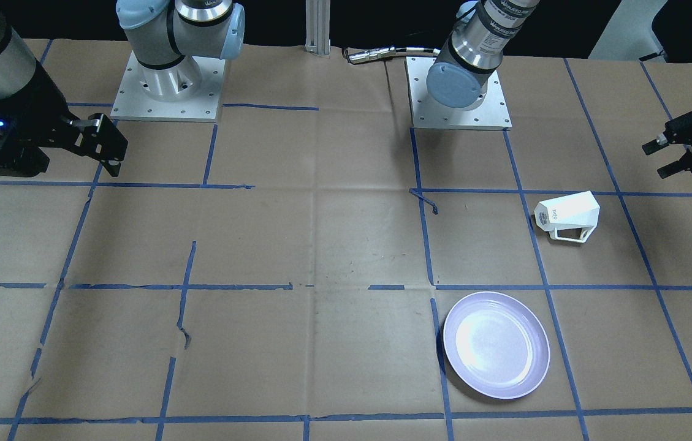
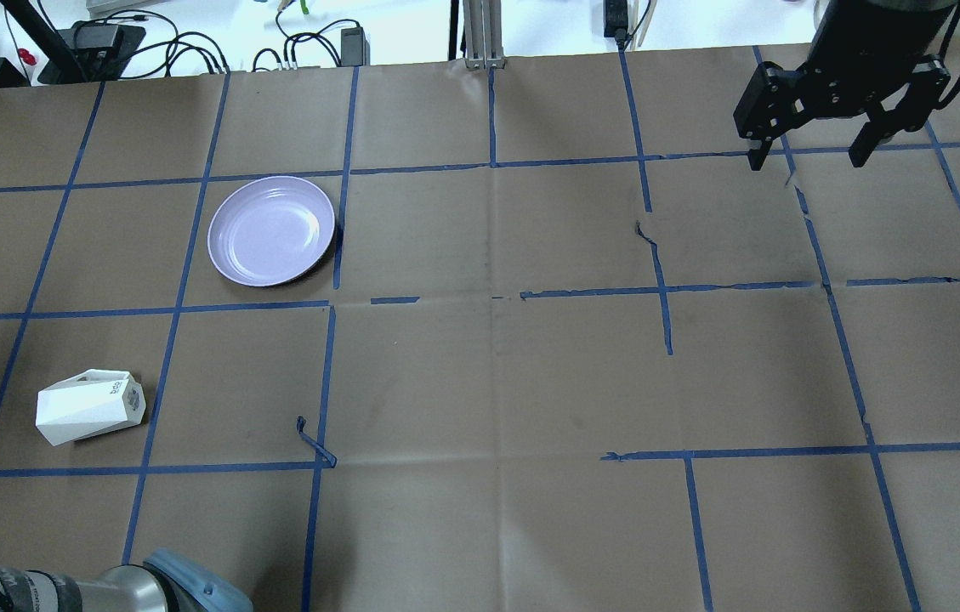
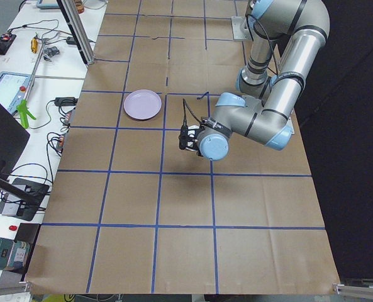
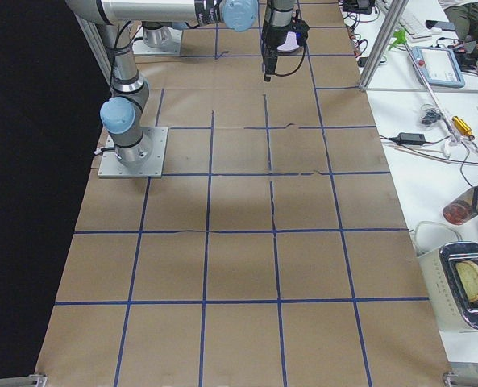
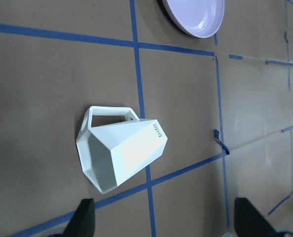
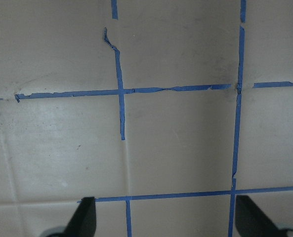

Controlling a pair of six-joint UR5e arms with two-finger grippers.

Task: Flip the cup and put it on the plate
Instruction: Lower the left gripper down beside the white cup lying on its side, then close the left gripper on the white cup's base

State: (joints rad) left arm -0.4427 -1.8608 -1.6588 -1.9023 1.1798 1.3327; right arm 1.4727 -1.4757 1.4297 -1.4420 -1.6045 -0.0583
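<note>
The white faceted cup [image 1: 568, 215] lies on its side on the paper-covered table, handle against the table; it also shows in the overhead view [image 2: 88, 406] and the left wrist view [image 5: 119, 153]. The lavender plate [image 1: 496, 345] sits empty, apart from the cup, and also shows in the overhead view [image 2: 271, 230]. My left gripper [image 1: 658, 159] is open and empty, hovering beside the cup; in its wrist view the gripper [image 5: 166, 222] is short of the cup's wide end. My right gripper [image 2: 807, 160] is open and empty, far across the table, over bare paper [image 6: 166, 219].
Blue tape lines grid the brown paper, with a loose tape curl [image 2: 314, 442] near the cup. The two arm bases [image 1: 168, 79] [image 1: 459, 92] stand at the robot's edge. A metal post [image 2: 480, 34] and cables line the far edge.
</note>
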